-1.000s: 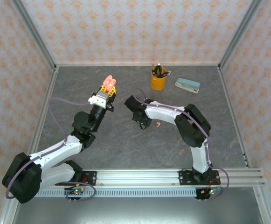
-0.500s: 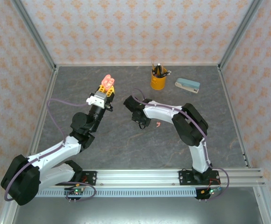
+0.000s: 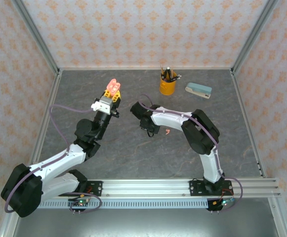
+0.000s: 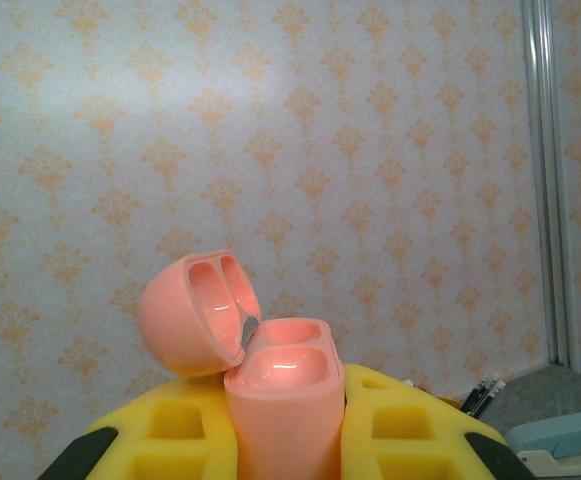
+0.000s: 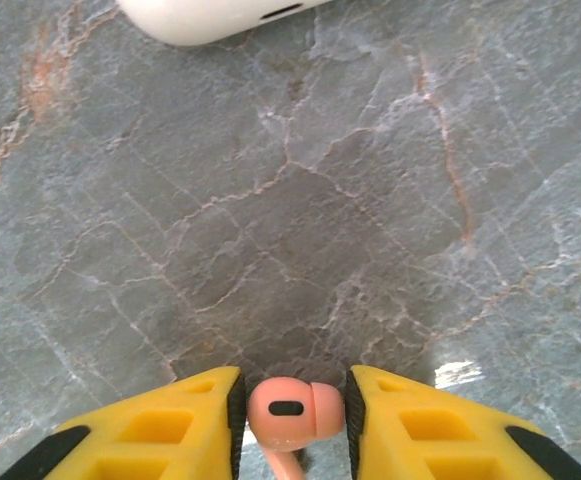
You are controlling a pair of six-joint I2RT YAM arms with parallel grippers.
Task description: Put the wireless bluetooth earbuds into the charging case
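**Right hand [image 5: 292, 395] down at a pink earbud [image 5: 295, 410]; left hand [image 4: 282, 420] clenched on an open pink case [image 4: 260, 370].**

In the right wrist view, the yellow fingers [image 5: 185, 420] sit narrowly apart, tight against both sides of the earbud on the table [image 5: 300, 200]. Whether they actually pinch it cannot be told. A white case [image 5: 220, 15] lies at 11 o'clock. The top view adds a loose pink earbud [image 3: 167, 131] at 3 o'clock of that arm. The left wrist view shows the pink case upright, its lid tipped toward 10 o'clock and both wells bare. Farthest away stand a yellow cup [image 3: 167, 85] and a stapler [image 3: 198, 90].
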